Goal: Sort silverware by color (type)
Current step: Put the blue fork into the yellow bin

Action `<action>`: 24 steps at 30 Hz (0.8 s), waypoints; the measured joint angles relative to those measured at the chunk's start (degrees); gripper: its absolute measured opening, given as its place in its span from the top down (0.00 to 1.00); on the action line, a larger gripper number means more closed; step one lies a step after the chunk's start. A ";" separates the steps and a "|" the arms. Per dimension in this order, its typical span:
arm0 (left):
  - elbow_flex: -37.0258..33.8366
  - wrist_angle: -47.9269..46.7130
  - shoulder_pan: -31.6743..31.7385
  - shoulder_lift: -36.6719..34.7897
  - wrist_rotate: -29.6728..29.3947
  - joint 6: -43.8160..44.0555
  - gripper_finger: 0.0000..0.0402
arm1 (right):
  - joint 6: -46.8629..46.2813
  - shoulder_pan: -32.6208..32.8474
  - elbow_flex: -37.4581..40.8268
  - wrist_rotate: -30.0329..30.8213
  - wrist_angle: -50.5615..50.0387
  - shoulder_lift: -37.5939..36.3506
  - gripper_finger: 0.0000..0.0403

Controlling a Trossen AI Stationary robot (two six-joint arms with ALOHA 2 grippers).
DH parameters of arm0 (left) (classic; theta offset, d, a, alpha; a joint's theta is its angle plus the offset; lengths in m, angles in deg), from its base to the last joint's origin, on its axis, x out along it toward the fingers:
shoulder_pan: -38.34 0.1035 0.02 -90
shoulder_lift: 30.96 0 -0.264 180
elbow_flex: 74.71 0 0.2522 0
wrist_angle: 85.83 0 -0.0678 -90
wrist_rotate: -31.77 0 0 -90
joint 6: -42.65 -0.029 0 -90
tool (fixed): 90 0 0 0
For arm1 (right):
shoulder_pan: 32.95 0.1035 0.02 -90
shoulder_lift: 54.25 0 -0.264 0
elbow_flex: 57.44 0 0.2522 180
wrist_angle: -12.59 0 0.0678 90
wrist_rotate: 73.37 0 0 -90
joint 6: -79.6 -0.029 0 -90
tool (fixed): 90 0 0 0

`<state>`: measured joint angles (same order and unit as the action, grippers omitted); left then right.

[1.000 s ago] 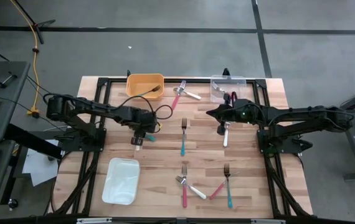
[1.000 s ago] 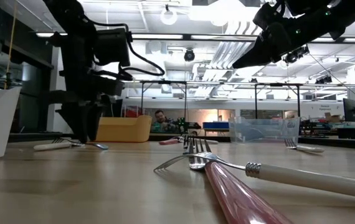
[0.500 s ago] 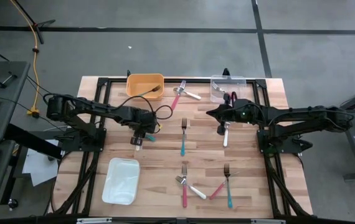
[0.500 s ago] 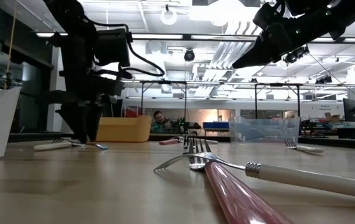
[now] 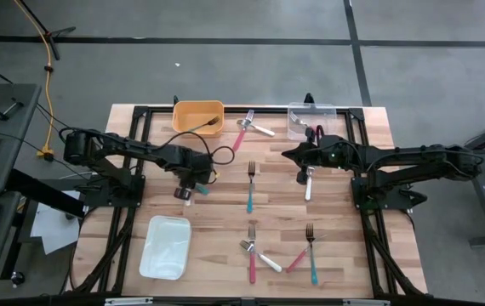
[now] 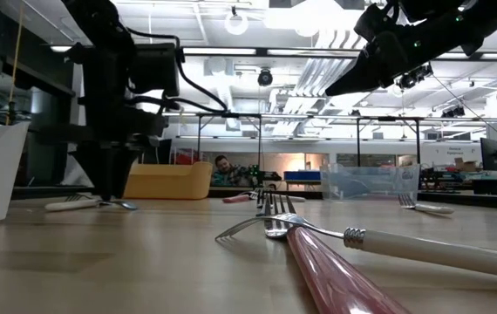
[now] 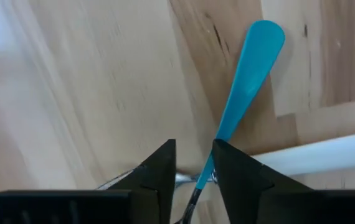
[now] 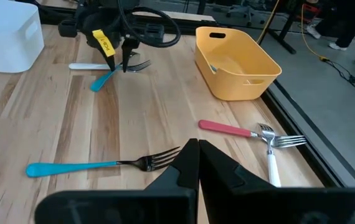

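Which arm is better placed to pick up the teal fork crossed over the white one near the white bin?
Left. The left gripper is down at the table, its fingers either side of the teal fork; the right gripper hovers across the table.

Wooden table (image 5: pixel 225 212), scattered forks (image 5: pixel 249 187), 3 bins (image 5: pixel 165 246)

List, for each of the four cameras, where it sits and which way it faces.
High view: overhead, straight down on the table; both arms show.
Low view: at tabletop height, level across; the left gripper hangs near the teal fork.
Left wrist view: on the left arm, close above that fork, between its own fingers.
Right wrist view: on the right arm, looking across; shares the yellow bin with the high view.
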<state>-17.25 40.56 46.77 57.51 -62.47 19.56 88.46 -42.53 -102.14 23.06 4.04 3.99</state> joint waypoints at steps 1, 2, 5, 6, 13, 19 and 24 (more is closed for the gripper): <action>0.00 -0.21 0.00 0.00 0.01 -0.32 0.79 | 0.02 0.00 0.00 0.00 0.00 0.00 1.00; 0.00 -0.32 -0.02 0.00 0.03 -0.79 0.82 | 0.02 0.00 0.00 0.00 0.00 0.00 1.00; 0.26 -0.49 -0.02 0.00 0.12 -1.69 0.89 | 0.01 0.00 0.00 -0.02 0.00 0.00 1.00; 0.53 -0.61 -0.02 0.00 0.08 -1.96 0.91 | 0.03 0.00 0.00 -0.02 0.00 0.00 1.00; 4.37 -1.78 0.02 0.20 -0.71 -2.29 0.99 | 0.07 0.00 0.00 -0.02 0.00 0.00 1.00; 5.40 -3.93 0.00 0.17 -1.17 -1.21 0.95 | 0.11 0.00 0.00 -0.04 0.00 0.00 1.00; 5.38 -5.40 0.00 0.17 -0.46 -1.66 0.87 | 0.12 -0.02 0.00 -0.07 0.00 0.00 1.00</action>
<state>-11.87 35.16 46.77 57.68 -62.92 17.90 88.58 -42.55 -102.14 23.00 4.04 3.99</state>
